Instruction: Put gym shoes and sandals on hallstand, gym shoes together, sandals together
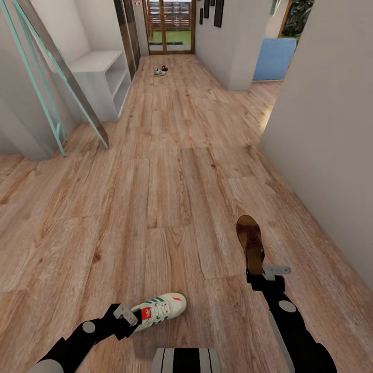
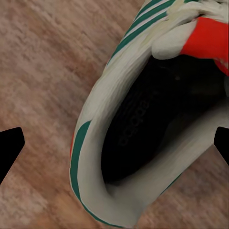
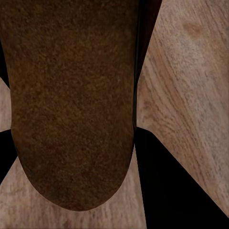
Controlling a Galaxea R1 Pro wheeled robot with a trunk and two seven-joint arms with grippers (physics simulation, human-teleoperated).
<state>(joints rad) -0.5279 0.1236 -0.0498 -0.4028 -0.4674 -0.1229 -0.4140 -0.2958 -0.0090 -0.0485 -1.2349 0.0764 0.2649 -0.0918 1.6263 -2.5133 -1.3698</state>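
Head view down a corridor, with both arms shown low in the frame. The left arm point(image 1: 85, 336) is extended forward and inward over the corridor floor point(image 1: 171, 171); the left gripper point(image 1: 126, 314) is open at the heel of a gym shoe point(image 1: 159, 309), which has its toe pointing away from the arm and its red tongue patch upward; in the left wrist view the shoe opening point(image 2: 143, 129) is seen between the two dark fingertips point(image 2: 10, 148), with wood planks behind it. The right arm point(image 1: 298, 331) is raised nearly straight ahead; the right gripper point(image 1: 257, 274) is closed on the near end of a sandal point(image 1: 250, 242), which is held pointing away from the robot, its brown footbed facing the camera; in the right wrist view the rounded end of the footbed point(image 3: 71, 105) is seen clamped between the dark fingers point(image 3: 167, 181). Far down the floor from the near gym shoe, a second gym shoe point(image 1: 159, 73) and a second sandal point(image 1: 165, 68) lie touching or just beside each other, too small for detail. A light grey shelf unit point(image 1: 103, 77) stands against the wall, to the left of that far pair; a teal-framed leaning panel point(image 1: 46, 67) is seen nearer than the unit; a glazed wooden door point(image 1: 169, 26) closes the corridor beyond the pair.
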